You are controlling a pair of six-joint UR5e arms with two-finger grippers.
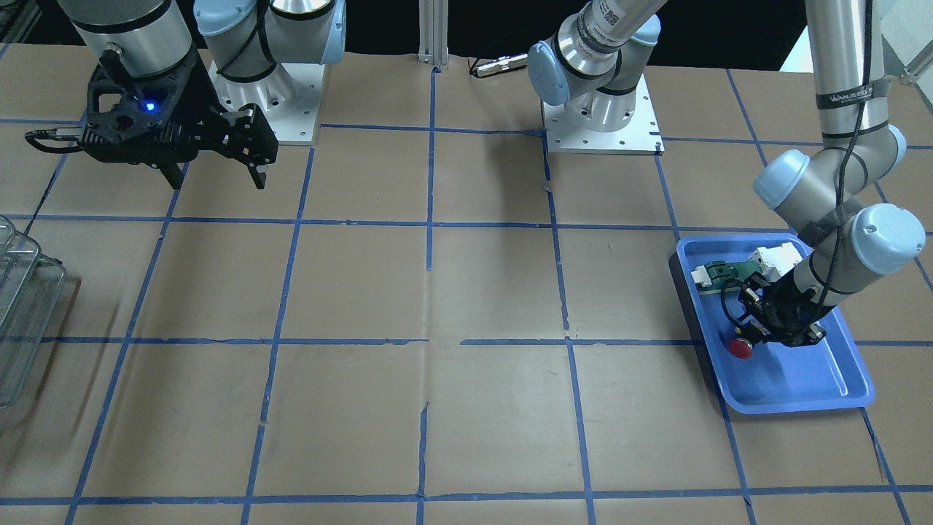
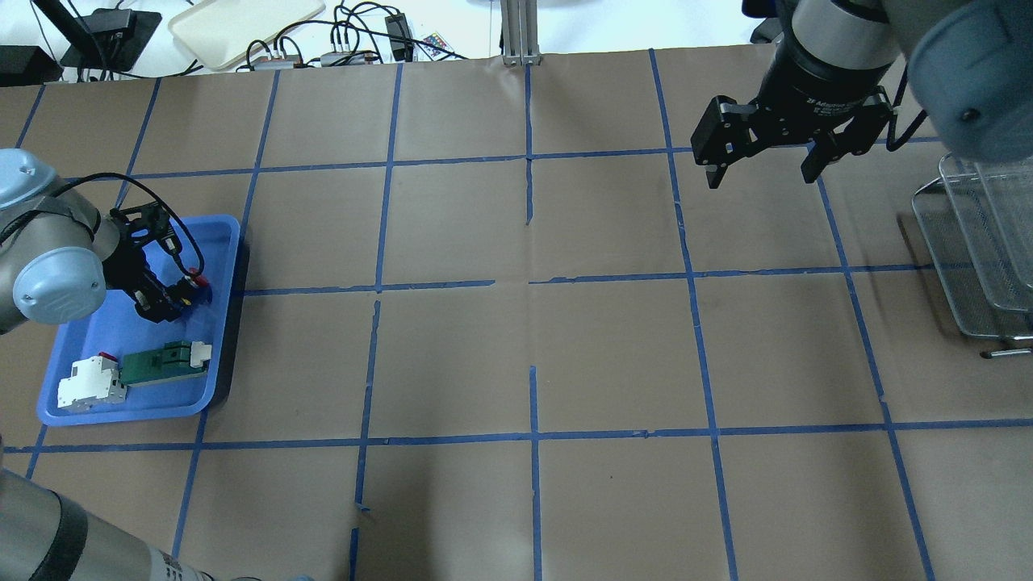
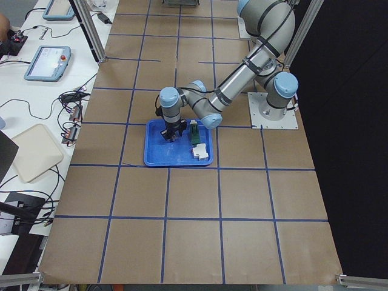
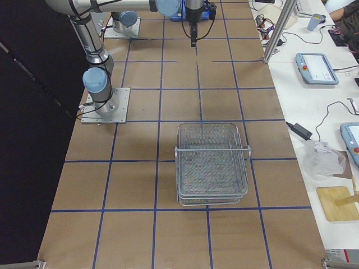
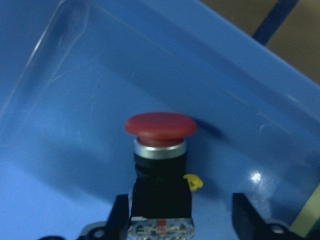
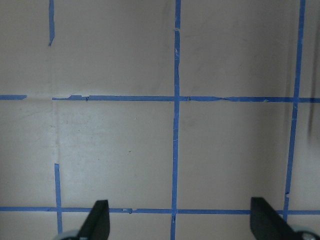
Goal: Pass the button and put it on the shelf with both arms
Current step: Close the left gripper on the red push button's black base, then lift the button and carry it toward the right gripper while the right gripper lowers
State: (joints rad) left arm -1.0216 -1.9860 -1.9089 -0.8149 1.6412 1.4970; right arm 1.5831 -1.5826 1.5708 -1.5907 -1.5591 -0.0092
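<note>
The button (image 5: pixel 160 130) lies in the blue tray (image 2: pixel 105 339) with its red cap (image 1: pixel 742 347) toward the tray's rim; it also shows in the overhead view (image 2: pixel 196 282). My left gripper (image 5: pixel 182 220) is down in the tray, open, its fingers on either side of the button's black body. The left finger is at the body and the right finger stands apart from it. My right gripper (image 2: pixel 759 173) is open and empty, hanging above the table near the wire-mesh shelf (image 2: pixel 968 242). The shelf stands at the table's right end (image 4: pixel 212 162).
A green-and-white flat part (image 2: pixel 161 361) and a white block (image 2: pixel 89 379) lie in the tray's near end, beside the left gripper (image 2: pixel 173 305). The table is brown paper with a blue tape grid. Cables and a cream tray (image 2: pixel 242 28) lie beyond the far edge.
</note>
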